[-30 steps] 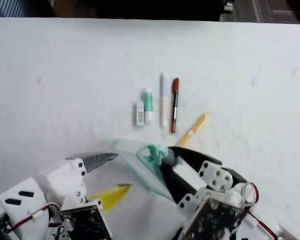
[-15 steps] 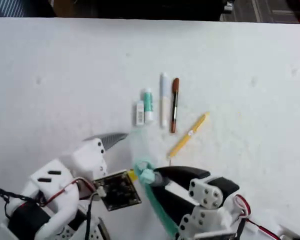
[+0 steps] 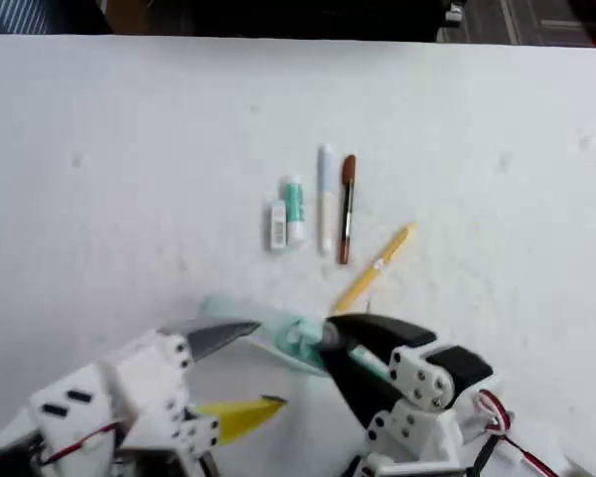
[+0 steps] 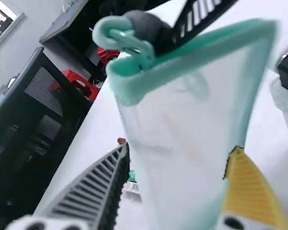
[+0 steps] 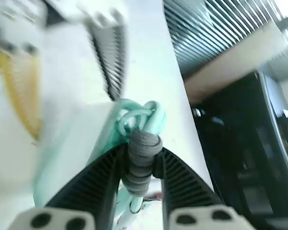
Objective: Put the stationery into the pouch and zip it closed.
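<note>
Soft mint mesh pouch, long axis crosswise; my right gripper clamps its grey zip pull; left gripper spread open.

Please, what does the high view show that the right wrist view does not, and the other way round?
Extra in the high view: the white pen, brown pen, yellow pencil, green stick and small white piece on the table. Extra in the right wrist view: more of the window blinds and dark furniture behind. Shared: the mint pouch, its grey pull pinched in the right tool, and the open left tool.
</note>
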